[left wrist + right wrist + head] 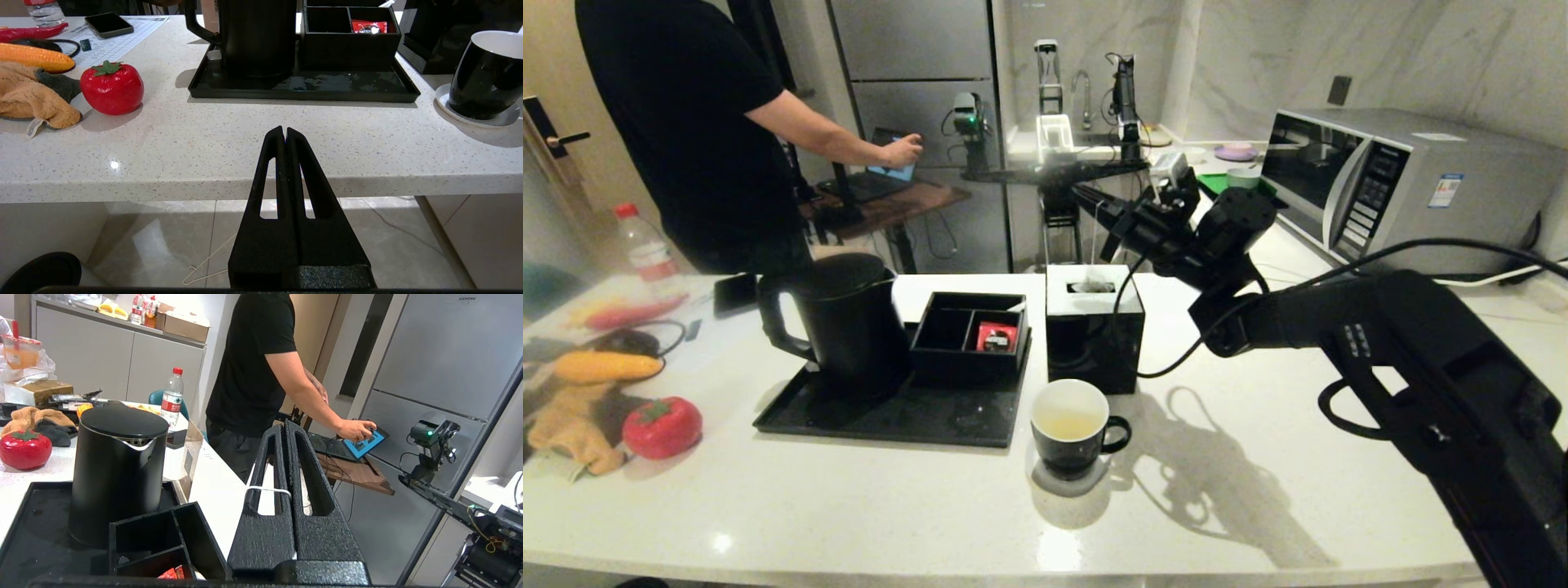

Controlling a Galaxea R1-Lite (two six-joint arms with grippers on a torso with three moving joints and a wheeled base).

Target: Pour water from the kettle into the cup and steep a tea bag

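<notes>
Head view takes in a white speckled surface (866,498) with the kettle (837,322) on a black tray (882,416), the cup (1072,426) of pale water (1068,425) just beside it, and a microwave (1388,184) at the right wall. The right tool (285,428) hangs raised above the black box (1094,327), fingers pressed together. The left tool (284,132) sits above and in front of the surface's edge, also pressed together. A man (686,122) works at a tablet behind.

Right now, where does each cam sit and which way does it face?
Head: high, looks down on the white counter; right arm reaches in, right hand shut.
Left wrist: above and in front of the counter edge, looks across it; shut left hand.
Right wrist: above the tray, faces the room.
All share the tall matte black kettle.
</notes>
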